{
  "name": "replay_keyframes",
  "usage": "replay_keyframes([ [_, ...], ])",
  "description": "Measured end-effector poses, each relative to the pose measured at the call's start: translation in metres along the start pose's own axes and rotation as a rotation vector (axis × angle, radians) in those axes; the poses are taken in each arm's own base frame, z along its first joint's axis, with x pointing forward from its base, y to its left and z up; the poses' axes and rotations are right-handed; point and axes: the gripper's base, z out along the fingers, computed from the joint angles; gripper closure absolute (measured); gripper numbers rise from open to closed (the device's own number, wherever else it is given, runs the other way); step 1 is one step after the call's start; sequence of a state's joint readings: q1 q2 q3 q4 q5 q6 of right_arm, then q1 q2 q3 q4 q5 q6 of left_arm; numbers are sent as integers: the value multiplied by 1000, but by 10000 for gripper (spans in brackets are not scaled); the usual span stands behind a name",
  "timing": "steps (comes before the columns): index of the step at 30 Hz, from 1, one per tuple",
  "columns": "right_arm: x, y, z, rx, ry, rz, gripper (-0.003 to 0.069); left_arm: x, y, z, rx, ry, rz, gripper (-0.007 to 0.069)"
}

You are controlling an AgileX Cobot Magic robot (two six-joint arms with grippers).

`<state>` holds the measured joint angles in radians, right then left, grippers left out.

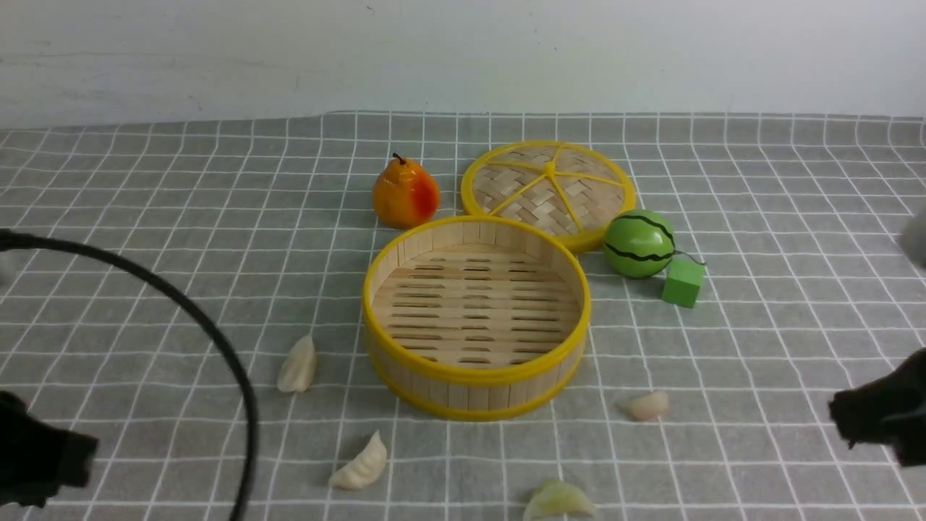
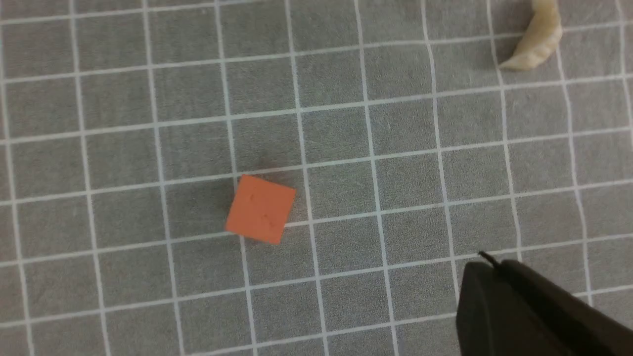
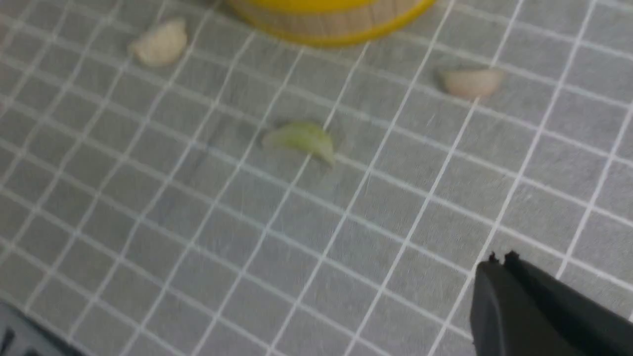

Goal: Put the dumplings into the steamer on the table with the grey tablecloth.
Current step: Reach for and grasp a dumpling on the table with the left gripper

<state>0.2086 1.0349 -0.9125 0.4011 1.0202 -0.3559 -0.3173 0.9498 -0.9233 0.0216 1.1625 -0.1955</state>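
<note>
While both pincers stand closed and empty, the dumplings (image 1: 298,365) all lie out on the grey tablecloth (image 1: 759,217) around the steamer (image 1: 474,374), whose slatted floor is bare. The left pincer (image 2: 487,261) hangs over the cloth near an orange block (image 2: 260,209), well apart from a whitish dumpling (image 2: 536,39). The right pincer (image 3: 499,259) faces the greenish dumpling (image 3: 301,141), with the pinkish dumpling (image 3: 470,80) beyond it near the steamer's wall.

Several things could go wrong from here, as I judge it. Neither pincer can take anything until its jaws part, and a descent with them shut would only shove a dumpling along the cloth. The dumplings are small and look smooth, so an off-centre pinch may squirt one sideways. Jaws set too low could catch a fold of fabric and drag the neighbours. The left arm's black cable (image 1: 217,340) loops to the left of the two left dumplings and might brush them. The right wrist view is blurred, so I cannot say exactly how the greenish one lies.

The bench (image 1: 145,217) is wholly draped in grey cloth with a white grid, slightly wrinkled. Beyond the steamer stand its woven lid (image 1: 550,184), a pear (image 1: 405,194), a toy watermelon (image 1: 639,244) and a green cube (image 1: 683,282), before a plain white wall (image 1: 463,51).
</note>
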Motion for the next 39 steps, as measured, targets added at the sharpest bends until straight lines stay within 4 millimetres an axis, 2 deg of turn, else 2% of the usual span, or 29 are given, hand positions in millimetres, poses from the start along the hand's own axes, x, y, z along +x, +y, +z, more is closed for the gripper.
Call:
replay_keyframes([
  [3, -2, 22, 27, -6, 208, -160, 670, -25, -15, 22, -8, 71, 34, 591],
  [6, 1, 35, 42, 18, 300, -246, 669, -46, -25, 43, -10, 131, 25, 489],
  [8, 2, 39, 46, 36, 316, -273, 666, -58, -30, 55, -14, 155, 19, 400],
  [9, 2, 40, 46, 40, 317, -275, 666, -61, -30, 58, -15, 158, 19, 379],
  [10, 2, 41, 46, 51, 318, -276, 663, -70, -34, 68, -13, 159, 15, 297],
  [11, 2, 41, 46, 56, 317, -277, 662, -75, -35, 76, -15, 166, 13, 249],
  [12, 2, 41, 46, 57, 317, -278, 662, -76, -35, 77, -13, 164, 10, 239],
  [14, 1, 40, 45, 71, 315, -285, 659, -89, -33, 97, -14, 176, -25, 140],
  [15, 1, 40, 45, 72, 316, -286, 659, -91, -33, 98, -14, 175, -29, 134],
  [16, 1, 40, 45, 74, 314, -287, 659, -100, -28, 113, -24, 185, -48, 94],
  [17, 1, 40, 45, 74, 314, -287, 659, -102, -27, 114, -24, 182, -48, 91],
  [18, 0, 40, 45, 74, 309, -288, 658, -110, -22, 127, -31, 185, -56, 76],
  [22, -2, 40, 46, 75, 285, -288, 652, -131, -16, 156, -42, 178, -57, 74],
  [27, -4, 40, 46, 85, 259, -266, 649, -144, -16, 193, -47, 194, -48, 80],
  [34, -5, 38, 46, 109, 254, -266, 643, -145, -17, 238, -50, 239, -52, 84],
  [38, -5, 37, 46, 113, 254, -258, 638, -143, -17, 250, -50, 243, -53, 109],
  [39, -5, 37, 46, 113, 254, -257, 637, -143, -17, 252, -48, 238, -53, 137],
])
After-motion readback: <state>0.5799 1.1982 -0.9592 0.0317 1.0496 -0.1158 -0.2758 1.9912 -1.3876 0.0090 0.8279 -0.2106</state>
